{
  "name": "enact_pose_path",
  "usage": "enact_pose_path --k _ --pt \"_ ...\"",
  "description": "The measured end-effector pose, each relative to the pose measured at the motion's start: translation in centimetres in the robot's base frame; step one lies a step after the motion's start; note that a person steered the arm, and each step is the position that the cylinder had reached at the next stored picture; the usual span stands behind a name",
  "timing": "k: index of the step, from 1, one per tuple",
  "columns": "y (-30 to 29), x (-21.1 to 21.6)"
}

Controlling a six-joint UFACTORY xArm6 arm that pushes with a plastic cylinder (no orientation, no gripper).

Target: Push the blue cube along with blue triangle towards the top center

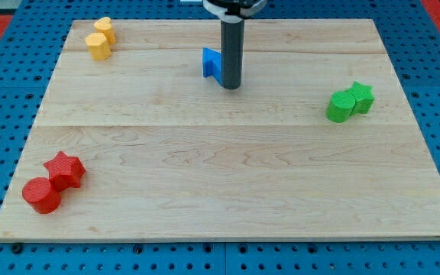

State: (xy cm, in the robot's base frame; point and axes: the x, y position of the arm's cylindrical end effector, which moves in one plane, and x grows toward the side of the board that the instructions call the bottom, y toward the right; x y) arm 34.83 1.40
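Note:
A blue block (210, 63) lies near the top centre of the wooden board (228, 176). The dark rod covers its right part, so I cannot tell its shape or whether it is one block or two. My tip (231, 85) rests on the board just right of and slightly below the blue block, touching or nearly touching it.
Two yellow blocks (99, 38) sit at the view's top left. A green cylinder (341, 106) and a green star-like block (361, 97) sit at the right. A red star (65, 169) and a red cylinder (41, 195) sit at the bottom left.

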Motion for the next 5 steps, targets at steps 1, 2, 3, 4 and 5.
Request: enact_pose_path --k 1,2,3,4,5 --pt "-0.7 -2.1" --pt "-1.9 -4.1" --pt "-2.2 -4.3" --pt "-2.3 -4.3" --pt "-2.6 -6.5"
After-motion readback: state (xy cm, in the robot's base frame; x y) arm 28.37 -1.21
